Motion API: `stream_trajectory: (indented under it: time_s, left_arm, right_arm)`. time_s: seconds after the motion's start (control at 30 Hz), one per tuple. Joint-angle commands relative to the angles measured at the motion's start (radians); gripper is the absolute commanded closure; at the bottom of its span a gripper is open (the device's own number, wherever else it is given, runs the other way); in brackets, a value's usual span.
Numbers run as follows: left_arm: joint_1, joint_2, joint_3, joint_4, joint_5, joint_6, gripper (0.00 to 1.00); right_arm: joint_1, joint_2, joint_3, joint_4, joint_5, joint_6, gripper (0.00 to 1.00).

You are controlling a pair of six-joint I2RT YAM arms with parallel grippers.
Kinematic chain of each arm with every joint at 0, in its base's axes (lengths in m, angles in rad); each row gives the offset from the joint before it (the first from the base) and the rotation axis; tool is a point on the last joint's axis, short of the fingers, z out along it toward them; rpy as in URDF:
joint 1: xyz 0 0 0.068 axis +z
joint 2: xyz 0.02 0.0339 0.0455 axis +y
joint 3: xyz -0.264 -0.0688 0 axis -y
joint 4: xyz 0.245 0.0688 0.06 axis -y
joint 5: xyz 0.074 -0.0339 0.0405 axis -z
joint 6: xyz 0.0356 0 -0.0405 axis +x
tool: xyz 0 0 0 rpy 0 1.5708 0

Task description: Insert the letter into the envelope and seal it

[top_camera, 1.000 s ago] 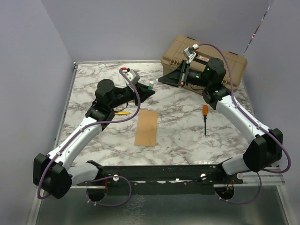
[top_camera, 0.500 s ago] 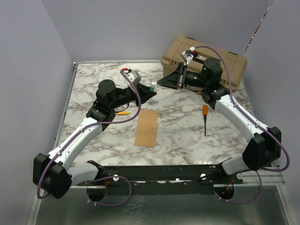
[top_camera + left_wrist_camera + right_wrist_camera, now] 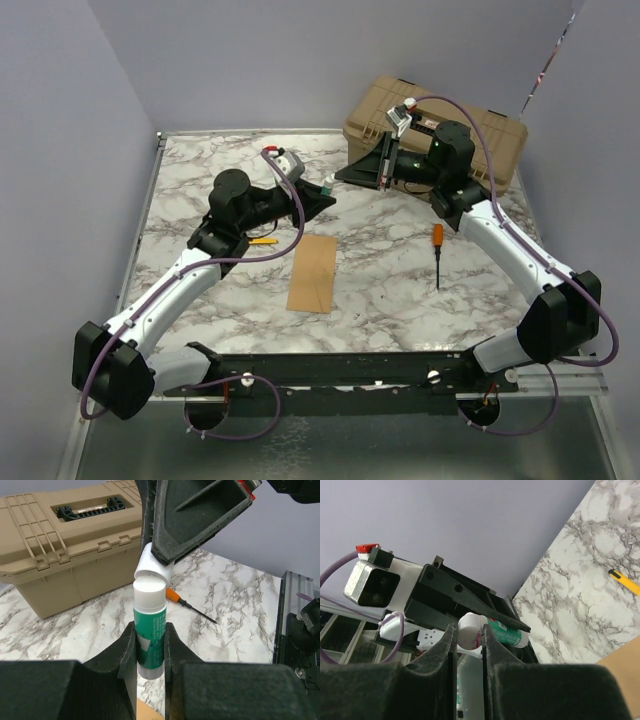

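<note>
The kraft-brown envelope [image 3: 313,272] lies flat on the marble table, in front of both grippers; its corner shows in the right wrist view [image 3: 620,680]. The letter is not in view. My left gripper [image 3: 323,190] [image 3: 150,642] is shut on a green glue stick [image 3: 150,625] and holds it above the table. My right gripper [image 3: 342,173] [image 3: 469,632] meets it tip to tip and is shut on the stick's white cap [image 3: 471,629] [image 3: 151,568]. In the left wrist view the cap sits tilted just above the stick's white top.
A tan toolbox [image 3: 435,130] stands at the back right, right behind the right gripper. An orange-handled screwdriver [image 3: 437,250] lies right of the envelope. A yellow utility knife [image 3: 262,240] lies under the left arm.
The left gripper with the glue stick has shifted slightly right and the right wrist has edged towards it. The envelope has not moved.
</note>
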Motion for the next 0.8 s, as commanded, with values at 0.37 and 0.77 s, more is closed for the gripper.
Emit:
stream_trajectory:
  time_s: [0.37,0.77]
  left_arm:
    - [-0.020,0.018,0.027,-0.182,-0.040,0.195,1.00]
    - [-0.027,0.069,0.061,-0.233,-0.043,0.201,1.00]
  right_arm:
    - [0.036,0.026,0.090,-0.347,0.026,-0.290,1.00]
    - [0.048,0.040,0.063,-0.347,0.024,-0.310,1.00]
